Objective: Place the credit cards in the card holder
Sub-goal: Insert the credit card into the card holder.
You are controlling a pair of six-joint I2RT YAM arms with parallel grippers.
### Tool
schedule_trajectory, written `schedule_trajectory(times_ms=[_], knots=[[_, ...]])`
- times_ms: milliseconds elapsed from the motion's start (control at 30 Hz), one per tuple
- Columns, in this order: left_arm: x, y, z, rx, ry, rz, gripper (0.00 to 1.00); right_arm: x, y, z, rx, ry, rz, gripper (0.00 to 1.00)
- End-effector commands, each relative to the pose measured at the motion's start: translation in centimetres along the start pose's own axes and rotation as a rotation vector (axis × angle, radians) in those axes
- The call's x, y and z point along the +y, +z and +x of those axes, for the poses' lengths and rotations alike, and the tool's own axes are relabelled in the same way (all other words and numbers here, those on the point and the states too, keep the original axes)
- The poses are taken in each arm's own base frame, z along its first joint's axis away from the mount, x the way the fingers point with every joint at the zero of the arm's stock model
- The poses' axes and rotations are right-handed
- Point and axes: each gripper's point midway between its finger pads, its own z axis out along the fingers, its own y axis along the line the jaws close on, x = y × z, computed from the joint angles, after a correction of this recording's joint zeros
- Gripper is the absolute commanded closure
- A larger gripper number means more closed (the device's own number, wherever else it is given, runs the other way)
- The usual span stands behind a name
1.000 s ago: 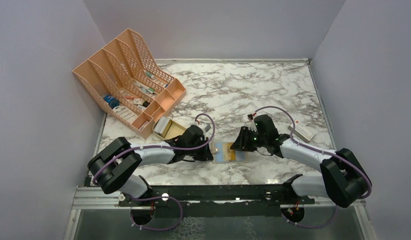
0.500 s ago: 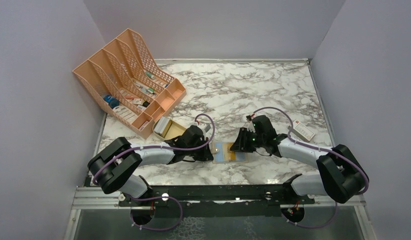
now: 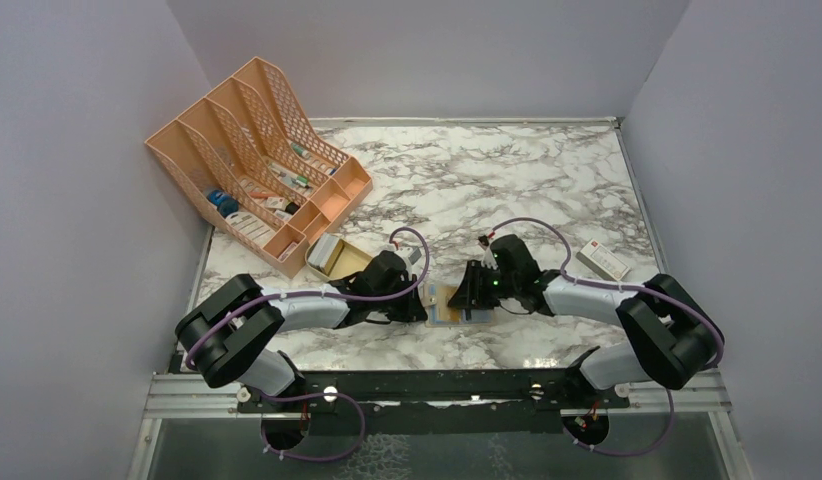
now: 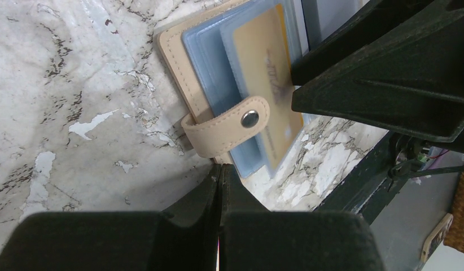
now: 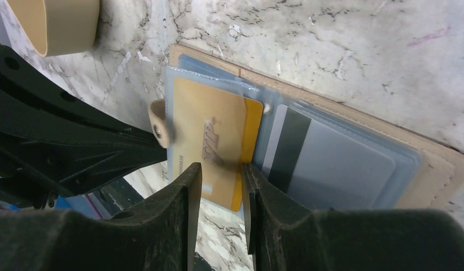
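We find the holder (image 3: 449, 303) lying open on the table (image 3: 467, 180) near the front edge, with the left gripper (image 3: 419, 305) at its left edge and the right gripper (image 3: 471, 298) over it. One card (image 5: 210, 141) sits in its left pocket and another (image 5: 325, 164) in its right. The rack (image 3: 252, 150) stands back left, the dish (image 3: 339, 258) lies just before it, and the box (image 3: 602, 261) lies well off right.

White marble-patterned surface (image 3: 467, 180) with grey-brown veining; tan leather-like folding card holder (image 4: 173, 62) with pale blue translucent pockets; gold rectangular credit card (image 5: 213, 141) bearing darker gold script; pale grey credit card (image 5: 337, 164) with a dark stripe; orange plastic mesh file rack (image 3: 252, 150) with open lattice.
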Motion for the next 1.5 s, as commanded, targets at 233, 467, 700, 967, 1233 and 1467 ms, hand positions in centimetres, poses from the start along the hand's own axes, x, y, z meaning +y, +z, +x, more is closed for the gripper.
schedule_trajectory(times_ms=[233, 467, 700, 967, 1233, 1467], knots=[[-0.9, 0.0, -0.3, -0.005, 0.018, 0.03, 1.0, 1.1, -0.2, -0.7, -0.022, -0.039, -0.008, 0.65], [-0.7, -0.3, -0.5, -0.026, 0.016, 0.02, 1.0, 0.6, -0.8, -1.6, -0.073, -0.028, 0.047, 0.6], [-0.8, -0.3, -0.5, -0.029, 0.014, 0.023, 1.0, 0.8, 0.2, -1.3, -0.042, -0.023, 0.021, 0.59], [-0.9, -0.2, -0.7, -0.026, 0.027, 0.023, 1.0, 2.2, 0.5, -1.1, -0.023, -0.06, -0.069, 0.69], [-0.9, -0.3, -0.8, -0.03, 0.036, 0.021, 1.0, 1.7, -0.1, -0.8, -0.017, -0.056, -0.034, 0.74], [-2.0, -1.4, -2.1, -0.065, 0.063, 0.027, 0.84, 0.8, -2.0, -1.8, -0.082, -0.038, 0.071, 0.56]])
